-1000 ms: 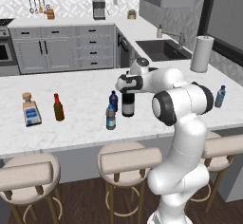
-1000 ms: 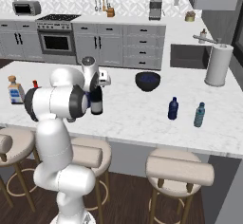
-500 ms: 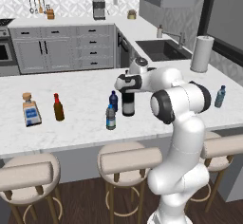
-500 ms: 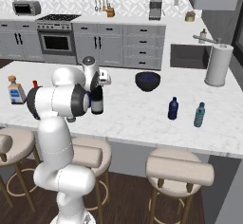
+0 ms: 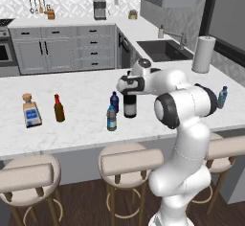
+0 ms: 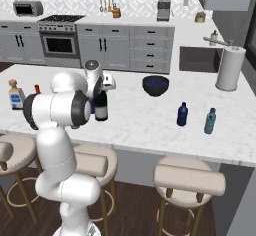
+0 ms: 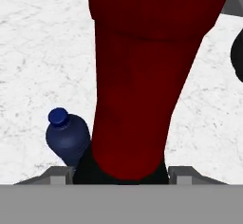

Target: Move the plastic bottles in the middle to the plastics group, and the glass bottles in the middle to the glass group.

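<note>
The tall dark wine bottle (image 5: 129, 107) (image 6: 101, 108) stands upright on the island counter. My gripper (image 5: 129, 86) (image 6: 102, 87) (image 7: 121, 174) comes down over its top, shut on the dark glass just below the red capsule, a finger on each side. Just left of it stand the dark blue plastic bottle (image 5: 114, 101) (image 7: 66, 136) and the clear teal one (image 5: 111, 118). The glass group, a square cork-stoppered bottle (image 5: 31, 112) (image 6: 16, 94) and a small brown red-capped bottle (image 5: 59, 108), is far left. The plastics group, a dark blue bottle (image 6: 183, 114) and a teal bottle (image 6: 210, 121) (image 5: 222, 97), is at the right.
A dark bowl (image 6: 155, 85) sits behind the middle of the island. A paper towel roll (image 5: 203, 54) (image 6: 229, 68) stands beside the sink (image 5: 164, 49). Bar stools (image 5: 128, 159) line the near edge of the counter.
</note>
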